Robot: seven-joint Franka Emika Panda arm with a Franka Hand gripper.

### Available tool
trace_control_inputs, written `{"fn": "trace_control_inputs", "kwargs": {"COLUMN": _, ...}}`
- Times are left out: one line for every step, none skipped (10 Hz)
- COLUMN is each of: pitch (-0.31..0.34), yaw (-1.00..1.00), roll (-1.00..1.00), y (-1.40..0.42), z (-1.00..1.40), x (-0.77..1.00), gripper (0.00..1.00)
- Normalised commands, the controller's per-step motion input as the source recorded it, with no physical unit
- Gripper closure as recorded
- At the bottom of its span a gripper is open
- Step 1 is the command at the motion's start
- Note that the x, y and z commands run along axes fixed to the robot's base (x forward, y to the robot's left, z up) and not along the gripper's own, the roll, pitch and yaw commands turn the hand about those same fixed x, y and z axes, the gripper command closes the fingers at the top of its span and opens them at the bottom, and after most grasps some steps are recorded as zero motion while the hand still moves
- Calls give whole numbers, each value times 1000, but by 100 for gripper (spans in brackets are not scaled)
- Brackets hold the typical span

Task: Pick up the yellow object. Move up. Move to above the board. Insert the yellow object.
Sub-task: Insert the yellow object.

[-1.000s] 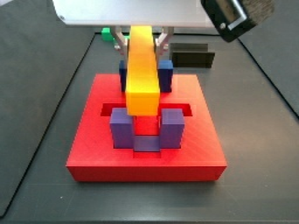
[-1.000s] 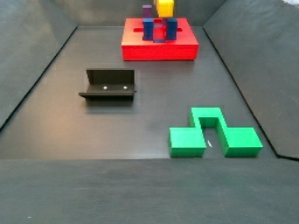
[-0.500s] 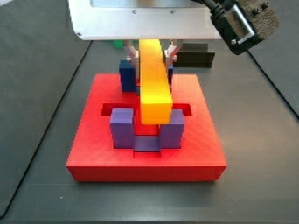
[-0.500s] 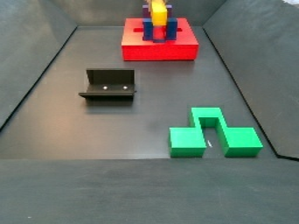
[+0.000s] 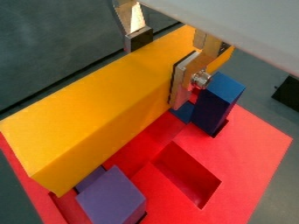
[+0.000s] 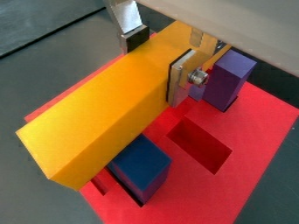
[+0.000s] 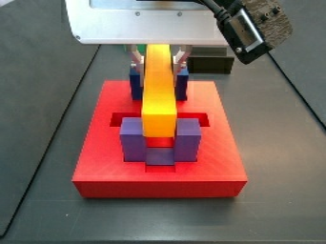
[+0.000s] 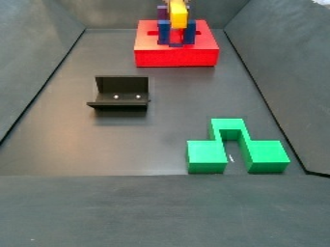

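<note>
The yellow object (image 7: 156, 91) is a long yellow-orange bar held level over the red board (image 7: 102, 162), lined up between the two blue posts (image 7: 136, 76) at the far side and the two purple posts (image 7: 132, 141) at the near side. Its near end sits at about the height of the purple post tops. The gripper (image 7: 158, 57) is shut on the bar's middle. Both wrist views show the silver fingers (image 5: 187, 79) (image 6: 181, 77) pressed on the bar's sides (image 5: 105, 114) (image 6: 105, 109). In a side view the bar (image 8: 178, 14) and board (image 8: 154, 56) are far off.
A dark fixture (image 8: 119, 94) stands on the floor left of centre. A green notched block (image 8: 233, 148) lies near the front right. A small black box (image 7: 211, 64) sits behind the board. Recessed slots (image 5: 187, 175) (image 6: 198, 144) show in the red board under the bar.
The gripper has come down with the yellow bar. The bar now sits lower and straighter between the post pairs, its near end down at the purple posts.
</note>
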Motion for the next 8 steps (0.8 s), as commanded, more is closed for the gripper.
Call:
{"fn": "trace_control_inputs", "kwargs": {"pitch": 0, "yaw": 0, "roll": 109, "y": -60, "z": -34, "x": 89, "gripper": 100}}
{"fn": "trace_control_inputs", "kwargs": {"pitch": 0, "yaw": 0, "roll": 113, "y": -77, "z": -49, "x": 91, "gripper": 100}}
{"fn": "trace_control_inputs", "kwargs": {"pitch": 0, "yaw": 0, "roll": 124, "y": -66, "z": -77, "x": 191, "gripper": 100}}
{"fn": "trace_control_inputs", "kwargs": {"pitch": 0, "yaw": 0, "roll": 134, "y": -6, "z": -120, "x": 197, "gripper": 100}}
{"fn": "trace_control_inputs", "kwargs": {"pitch": 0, "yaw": 0, "roll": 116, "y": -71, "z": -51, "x": 74, "gripper": 100}}
{"fn": "trace_control_inputs", "kwargs": {"pitch": 0, "yaw": -6, "roll": 94, "y": -37, "z": -31, "x": 0, "gripper": 100}}
{"fn": "trace_control_inputs", "kwargs": {"pitch": 0, "yaw": -14, "roll": 67, "y": -49, "z": 0, "x": 0, "gripper": 100}}
{"fn": "trace_control_inputs", "kwargs": {"pitch": 0, "yaw": 0, "roll": 116, "y": -77, "z": 0, "x": 0, "gripper": 100}}
